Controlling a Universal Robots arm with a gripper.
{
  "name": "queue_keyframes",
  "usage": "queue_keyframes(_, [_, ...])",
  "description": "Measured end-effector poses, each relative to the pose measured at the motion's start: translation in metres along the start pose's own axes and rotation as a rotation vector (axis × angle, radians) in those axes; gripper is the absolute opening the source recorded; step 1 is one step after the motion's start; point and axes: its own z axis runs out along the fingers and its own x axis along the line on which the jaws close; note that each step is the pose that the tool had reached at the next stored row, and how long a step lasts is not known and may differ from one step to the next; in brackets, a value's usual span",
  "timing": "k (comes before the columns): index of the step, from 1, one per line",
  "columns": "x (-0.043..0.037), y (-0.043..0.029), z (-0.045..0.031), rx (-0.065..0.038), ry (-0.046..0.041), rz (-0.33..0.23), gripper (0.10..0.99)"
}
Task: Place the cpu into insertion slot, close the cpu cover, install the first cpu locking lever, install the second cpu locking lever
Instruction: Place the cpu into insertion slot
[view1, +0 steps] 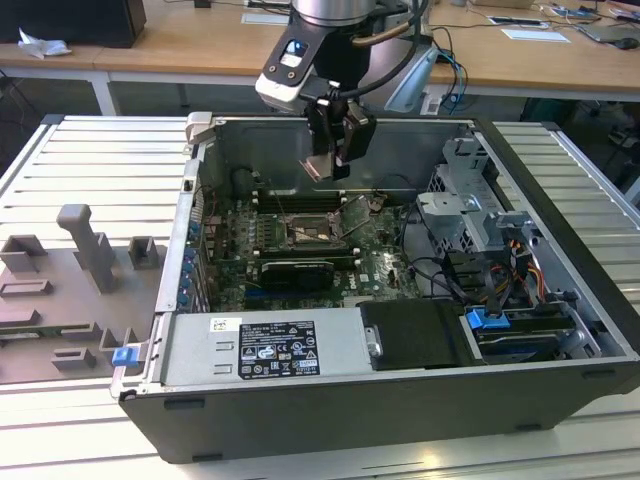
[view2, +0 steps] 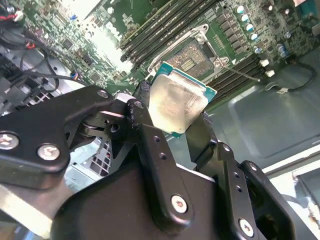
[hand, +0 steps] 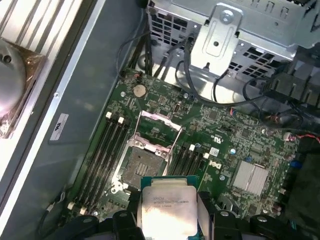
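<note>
My gripper (view1: 330, 160) hangs inside the open computer case, shut on the cpu (view1: 318, 167). The chip is a thin square with a silvery face and green edges, pinched by its sides between the black fingers in both wrist views, cpu (view2: 177, 102) and cpu (hand: 167, 205). It is held tilted in the air, above and short of the insertion slot (hand: 142, 167), a dark square socket on the green board, also seen as insertion slot (view1: 310, 232). The cpu cover (hand: 160, 131), a silvery frame, stands swung open at the socket's right edge in the exterior view. The socket is bare.
Long black memory slots (hand: 107, 145) flank the socket on both sides. A black expansion card (view1: 297, 270) lies in front of it. A metal drive cage (view1: 470, 215) with cables fills the exterior view's right, a labelled power supply (view1: 270, 348) the front. Grey fixtures (view1: 85, 245) stand outside the case.
</note>
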Motion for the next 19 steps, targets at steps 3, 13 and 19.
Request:
queue_keyframes(3, [-0.0001,-0.0003,0.0039,-0.001,-0.0045,0.046,0.533])
queue_keyframes(13, [-0.0002,-0.0009,0.01,0.002,-0.0288,0.177,0.533])
queue_keyframes(19, [0.0002,-0.0014,0.0167,0.002,-0.0371,0.239,0.533])
